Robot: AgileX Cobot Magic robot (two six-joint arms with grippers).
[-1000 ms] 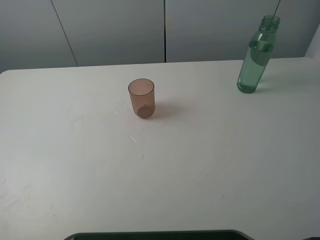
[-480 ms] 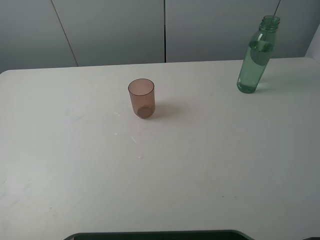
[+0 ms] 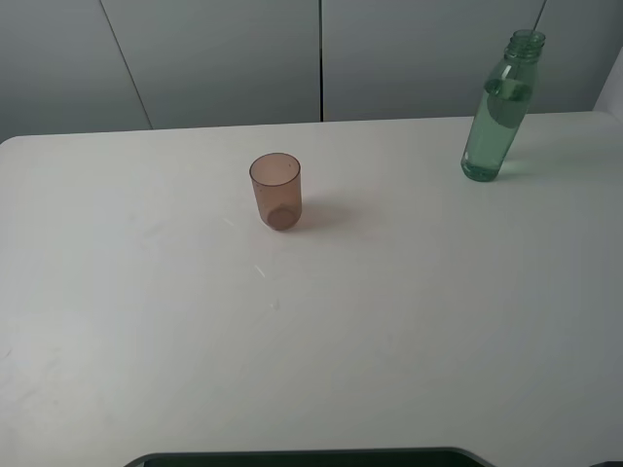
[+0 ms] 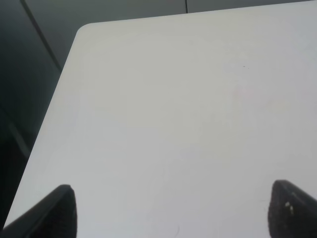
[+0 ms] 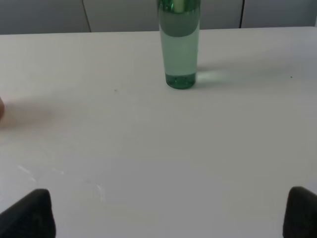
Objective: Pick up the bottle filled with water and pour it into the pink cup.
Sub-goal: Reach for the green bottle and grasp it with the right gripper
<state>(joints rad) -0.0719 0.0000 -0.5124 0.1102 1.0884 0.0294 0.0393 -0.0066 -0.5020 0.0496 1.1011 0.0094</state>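
Note:
The green-tinted bottle [image 3: 498,109] stands upright at the back right of the white table [image 3: 389,321], holding water and uncapped. The right wrist view shows its lower body [image 5: 179,47] straight ahead of my right gripper [image 5: 171,215], well apart from it. The pink cup [image 3: 275,191] stands upright near the table's middle, left of the bottle. My right gripper is open, its two fingertips wide apart and empty. My left gripper [image 4: 173,213] is open and empty over bare table near the left edge. Neither gripper shows in the exterior view.
A grey panelled wall [image 3: 224,58] runs behind the table. The table's left edge and rounded corner [image 4: 81,32] show in the left wrist view, with dark floor beyond. A dark strip [image 3: 311,457] lies along the table's front edge.

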